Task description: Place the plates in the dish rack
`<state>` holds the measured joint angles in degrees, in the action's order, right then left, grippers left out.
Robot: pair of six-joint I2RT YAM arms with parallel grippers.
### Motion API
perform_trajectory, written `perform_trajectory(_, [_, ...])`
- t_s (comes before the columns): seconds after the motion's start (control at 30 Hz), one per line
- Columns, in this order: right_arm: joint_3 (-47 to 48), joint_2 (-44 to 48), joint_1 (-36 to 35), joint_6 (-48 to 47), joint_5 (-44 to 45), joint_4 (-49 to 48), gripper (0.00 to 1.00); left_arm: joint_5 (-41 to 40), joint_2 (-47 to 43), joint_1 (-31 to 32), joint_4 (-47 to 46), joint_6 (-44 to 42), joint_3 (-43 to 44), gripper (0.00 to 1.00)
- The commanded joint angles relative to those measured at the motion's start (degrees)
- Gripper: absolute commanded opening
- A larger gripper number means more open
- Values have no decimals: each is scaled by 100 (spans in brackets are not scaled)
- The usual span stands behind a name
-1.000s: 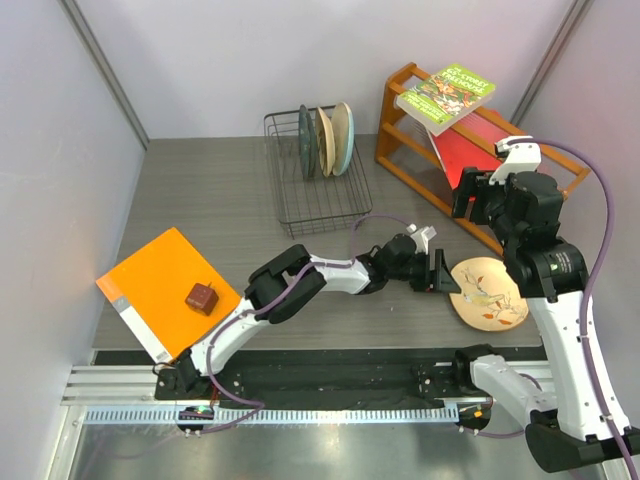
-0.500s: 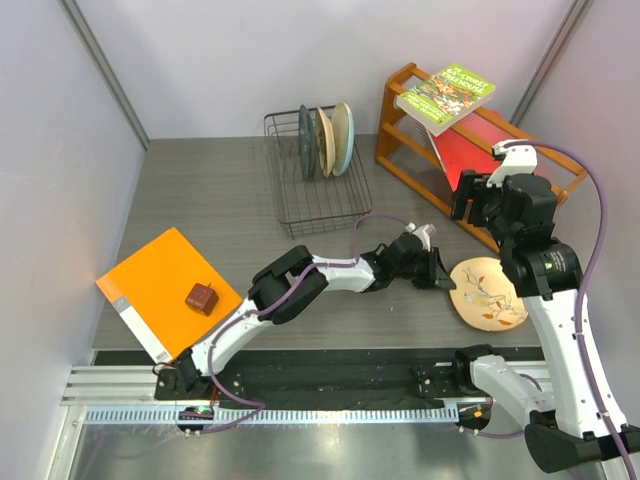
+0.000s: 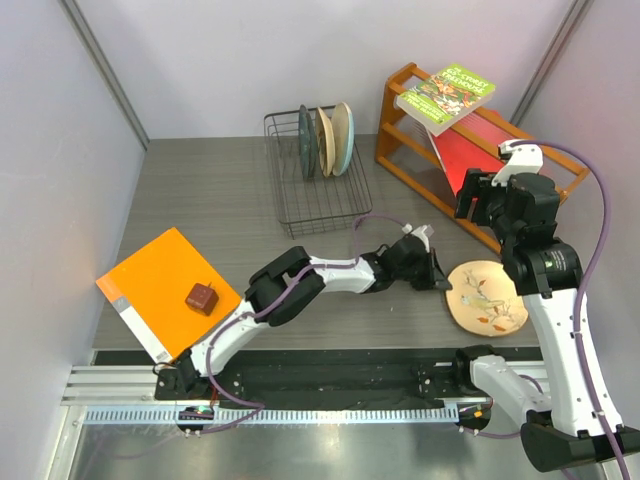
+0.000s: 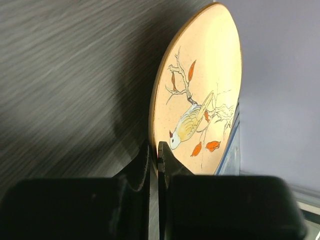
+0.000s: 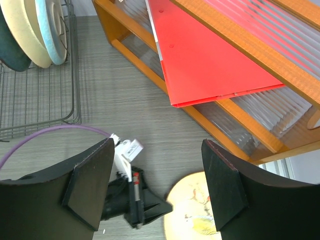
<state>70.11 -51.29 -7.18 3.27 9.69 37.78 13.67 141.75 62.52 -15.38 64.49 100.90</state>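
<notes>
Plate (image 3: 489,298) at lower right has its rim pinched by the left hand (image 3: 439,277). Right hand (image 5: 157,186) hangs spread wide.

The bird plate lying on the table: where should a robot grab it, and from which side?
The bird plate lies flat and is too wide to span, so take its thin rim, coming in low along the table from the side of the left gripper, which pinches the rim there now.
</notes>
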Motion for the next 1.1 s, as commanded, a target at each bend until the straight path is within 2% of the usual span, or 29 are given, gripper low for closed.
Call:
perform_trajectory(0.0, [100, -13, 32, 51, -256, -271, 76, 530, -779, -284, 500, -454, -983, 0])
perform_trajectory(0.13, [74, -92, 41, -80, -573, -271, 75, 846, -1675, -819, 737, -909, -1740, 0])
perform_trajectory(0.2, [-101, -118, 33, -133, -784, -297, 75, 1127, -1940, -987, 1211, -1165, -2020, 0])
perform_trajectory(0.37, [-707, -258, 32, -292, -2390, -491, 75, 1515, -2941, -1558, 1476, -1544, -3152, 0])
perform_trajectory(0.57, [-1611, -899, 33, -283, -4095, -666, 76, 1656, -3951, -2226, 2380, -2254, -3814, 0])
perform_trajectory(0.67, [-2157, -1085, 32, -274, -4422, -1026, 76, 1656, -4374, -2586, 2750, -2563, -4201, 0])
perform_trajectory(0.87, [-2562, -1831, -90, -213, -4880, -1334, 75, 1586, -4999, -3290, 3453, -3038, -4702, 0])
perform_trajectory(0.97, [-2729, -2104, -248, -28, -4960, -1676, 75, 1594, -5140, -3509, 3577, -3188, -4912, 9])
perform_trajectory(1.07, [-2897, -2253, -354, 226, -4907, -2081, 76, 1674, -5087, -3528, 3445, -3162, -5123, 24])
